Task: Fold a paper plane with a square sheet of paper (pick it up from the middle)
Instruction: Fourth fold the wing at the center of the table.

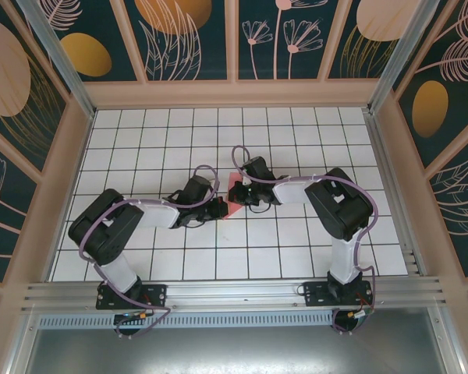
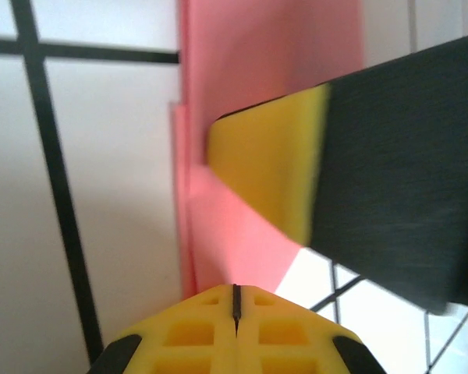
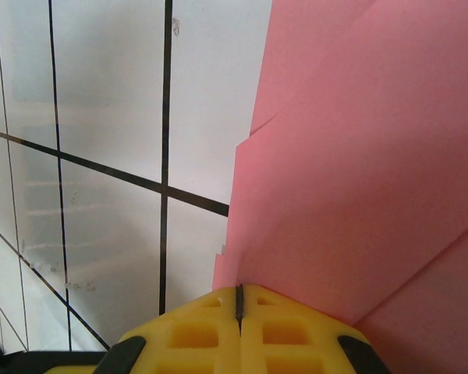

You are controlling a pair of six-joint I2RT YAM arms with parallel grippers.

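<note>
**Position of the workpiece.** The sheet of paper (image 1: 234,195) lies folded on the tiled surface (image 1: 296,140), near its middle and between the two arms. In the top view it shows as a small pink shape. Its long axis appears to run roughly from the near side to the far side, although the arms cover much of it.

**Relation to the hands.** The left hand (image 1: 216,209) meets the paper from the left and the right hand (image 1: 244,196) meets it from the right. Both are at the paper, so neither arm is clearly nearer.
- In the left wrist view the paper (image 2: 257,54) extends straight ahead of the left hand (image 2: 235,300). One pad (image 2: 269,167) of the right hand lies over it just beyond.
- In the right wrist view the paper (image 3: 359,179) extends ahead and to the right of the right hand (image 3: 239,300). Several stacked layers show stepped edges there.

**State of the hands.** Both hands are nearly closed, with only a slight gap at the tips, and the tips of each touch the paper. The views do not show whether a layer is pinched or the tips merely press down.

**Judgement.** The next move probably depends on keeping the layers aligned along the long axis.
</note>
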